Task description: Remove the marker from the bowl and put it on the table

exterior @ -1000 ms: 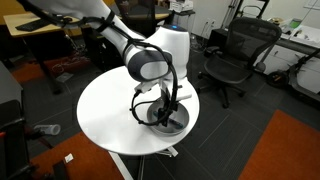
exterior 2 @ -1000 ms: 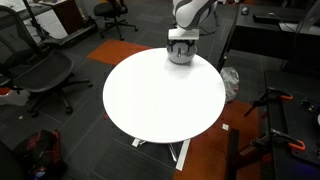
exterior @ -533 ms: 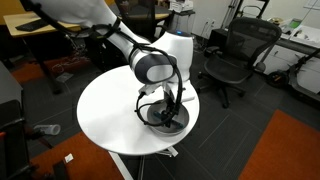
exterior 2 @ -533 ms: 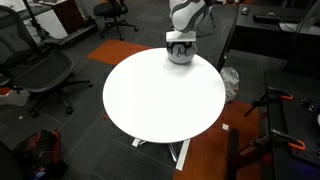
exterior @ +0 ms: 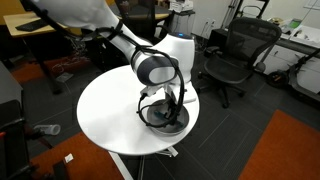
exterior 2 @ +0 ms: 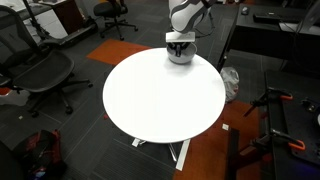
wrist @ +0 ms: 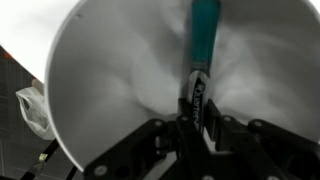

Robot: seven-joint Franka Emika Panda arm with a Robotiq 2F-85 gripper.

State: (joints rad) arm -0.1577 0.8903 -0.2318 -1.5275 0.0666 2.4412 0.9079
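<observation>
**A:** Where is the marker (wrist: 204, 35) at this step?

**B:** Inside the bowl (wrist: 100, 90). In the wrist view it lies against the bowl's inner wall. Its long axis runs straight away from the jaws, with the teal body toward the far rim and the darker end near.

**A:** State of the jaws?

**B:** Lowered into the bowl, one on each side of the marker's middle. The gap looks barely wider than the marker. I cannot tell whether the pads are pressing on it.

**A:** And the bowl?

**B:** On the tabletop (exterior 2: 150, 105), close to its edge in both exterior views, directly under the arm (exterior: 110, 35).

**A:** What does the coming move turn on?

**B:** My judgement: the jaws cross the long axis squarely, so closing should catch the marker near its middle. Held near the middle, the body should stay fairly steady. Lift straight up past the rim, then carry it to bare tabletop beside the bowl.
</observation>
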